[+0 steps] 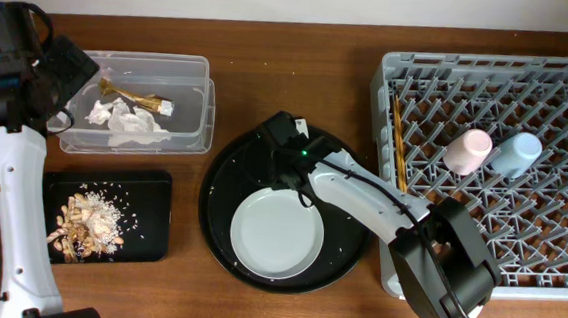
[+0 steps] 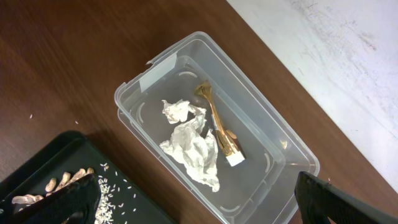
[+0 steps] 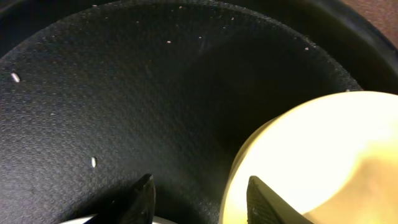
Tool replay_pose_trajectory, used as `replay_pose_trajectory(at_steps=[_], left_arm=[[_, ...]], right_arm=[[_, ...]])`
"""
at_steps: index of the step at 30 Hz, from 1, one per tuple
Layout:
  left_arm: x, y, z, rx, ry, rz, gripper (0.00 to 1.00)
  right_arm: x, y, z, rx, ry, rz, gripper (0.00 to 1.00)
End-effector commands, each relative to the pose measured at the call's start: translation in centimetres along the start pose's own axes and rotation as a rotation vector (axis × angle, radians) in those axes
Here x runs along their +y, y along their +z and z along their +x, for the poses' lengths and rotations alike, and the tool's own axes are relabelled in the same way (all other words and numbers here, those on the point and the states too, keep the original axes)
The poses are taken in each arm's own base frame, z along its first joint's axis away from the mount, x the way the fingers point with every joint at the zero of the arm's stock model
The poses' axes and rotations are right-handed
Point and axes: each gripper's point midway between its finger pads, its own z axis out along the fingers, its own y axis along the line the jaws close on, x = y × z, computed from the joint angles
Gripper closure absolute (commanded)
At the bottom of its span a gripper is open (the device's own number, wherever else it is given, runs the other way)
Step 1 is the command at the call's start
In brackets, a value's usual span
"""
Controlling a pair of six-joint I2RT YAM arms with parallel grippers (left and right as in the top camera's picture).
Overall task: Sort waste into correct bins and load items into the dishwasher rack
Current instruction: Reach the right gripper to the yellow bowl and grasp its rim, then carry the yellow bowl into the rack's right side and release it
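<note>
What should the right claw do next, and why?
Probably shut gently on the rim of the yellow bowl. In the right wrist view the right claw is open, and the rim seems to sit between its fingers, above the round black tray. The bowl is not yet in the dishwasher rack, where the pink cup and light-blue cup already sit.

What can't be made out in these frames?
- Yellow bowl: overhead, hidden under the right arm; right wrist view crops it at right and bottom edges.
- Right gripper: wrist view, contact with the bowl's rim unclear.
- Left gripper: overhead, hidden under the left arm; left wrist view shows only fingertips.
- Wrapper: print too small, both views.
</note>
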Motion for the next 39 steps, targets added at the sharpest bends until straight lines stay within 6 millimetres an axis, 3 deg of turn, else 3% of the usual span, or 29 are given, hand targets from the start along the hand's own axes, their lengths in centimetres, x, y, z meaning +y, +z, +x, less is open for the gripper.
replay_pose_trajectory(at_steps=[1,7,11,17,20,25,26,28,29,31,34,37,39], left_arm=[[0.3,0.2,-0.2,-0.004,-0.006,-0.014,0.01],[0.3,0.2,-0.2,-0.004,-0.006,-0.014,0.01],[0.3,0.2,-0.2,-0.004,-0.006,-0.014,0.01],[0.3,0.2,-0.2,-0.004,-0.006,-0.014,0.01],[0.3,0.2,-0.2,-0.004,-0.006,-0.014,0.01],[0.3,0.2,-0.2,-0.004,-0.006,-0.014,0.01],[0.3,0.2,-0.2,-0.004,-0.006,-0.014,0.01],[0.3,0.2,-0.2,-0.004,-0.006,-0.014,0.01],[0.3,0.2,-0.2,-0.004,-0.006,-0.014,0.01],[0.3,0.2,-0.2,-0.004,-0.006,-0.014,0.01],[0.3,0.2,-0.2,-0.004,-0.006,-0.014,0.01],[0.3,0.2,-0.2,-0.004,-0.006,-0.014,0.01],[0.3,0.2,-0.2,-0.004,-0.006,-0.014,0.01]], right_arm=[[-1.4,1.2,-0.1,0.002,0.002,0.060,0.54],[-1.5,1.4,0.0,0.011,0.024,0.061,0.71],[-1.6,1.4,0.1,0.015,0.023,0.062,0.75],[-1.5,0.9,-0.2,0.019,0.022,0.065,0.93],[-1.1,-1.0,-1.9,0.014,0.023,0.062,0.96],[-1.4,-7.7,-6.5,-0.011,0.049,0.058,0.96],[-2.3,-10.1,-7.8,-0.023,0.071,0.061,0.96],[-4.2,-12.9,-8.9,-0.035,0.122,0.069,0.96],[-7.0,-15.8,-9.7,-0.045,0.188,0.080,0.96],[-11.6,-19.1,-9.8,-0.054,0.280,0.108,0.96],[-19.9,-23.5,-8.2,-0.075,0.455,0.181,0.96],[-27.7,-26.9,-4.5,-0.056,0.639,0.243,0.96],[-30.8,-27.6,-2.8,-0.027,0.685,0.217,0.96]])
